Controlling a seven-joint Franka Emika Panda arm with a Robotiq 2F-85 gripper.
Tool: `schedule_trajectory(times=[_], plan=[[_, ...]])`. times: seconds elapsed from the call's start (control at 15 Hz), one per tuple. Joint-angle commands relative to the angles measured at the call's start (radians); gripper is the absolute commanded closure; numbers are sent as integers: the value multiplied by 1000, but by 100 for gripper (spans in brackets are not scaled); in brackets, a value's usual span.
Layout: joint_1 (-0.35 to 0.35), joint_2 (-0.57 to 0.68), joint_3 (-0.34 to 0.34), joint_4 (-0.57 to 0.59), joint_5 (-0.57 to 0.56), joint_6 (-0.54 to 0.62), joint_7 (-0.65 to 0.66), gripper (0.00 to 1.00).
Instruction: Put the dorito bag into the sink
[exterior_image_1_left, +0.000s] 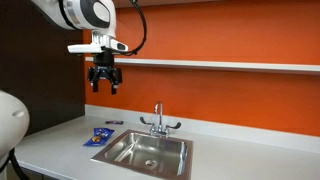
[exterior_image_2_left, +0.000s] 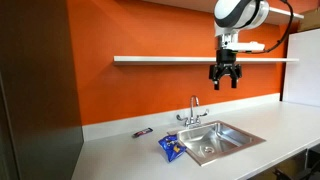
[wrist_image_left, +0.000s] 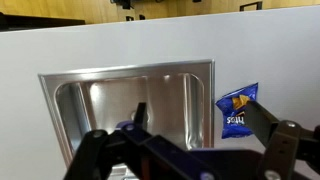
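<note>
One blue dorito bag (wrist_image_left: 238, 110) lies flat on the white table (exterior_image_1_left: 245, 150), just beside the steel sink (exterior_image_2_left: 216, 141) and outside its basin. High above hangs the end effector (exterior_image_1_left: 104, 80), fingers spread and empty.

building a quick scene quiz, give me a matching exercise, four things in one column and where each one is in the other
Things
1. dorito bag
2. gripper
3. faucet
4. shelf

Places
a. mounted on the orange wall
b. at the back rim of the sink
c. flat on the counter, beside the sink
d. high in the air, fingers open, touching nothing

Pairs: 1-c, 2-d, 3-b, 4-a
</note>
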Motion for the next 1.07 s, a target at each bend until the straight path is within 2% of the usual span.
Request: schedule_trajectory(times=[0.0, 0.53, 1.0], plan=[[-9, 1, 8, 2, 5, -2, -4, 0], [-9, 1, 8, 2, 5, -2, -4, 0], [44, 109, 35, 12, 19, 88, -37, 0]])
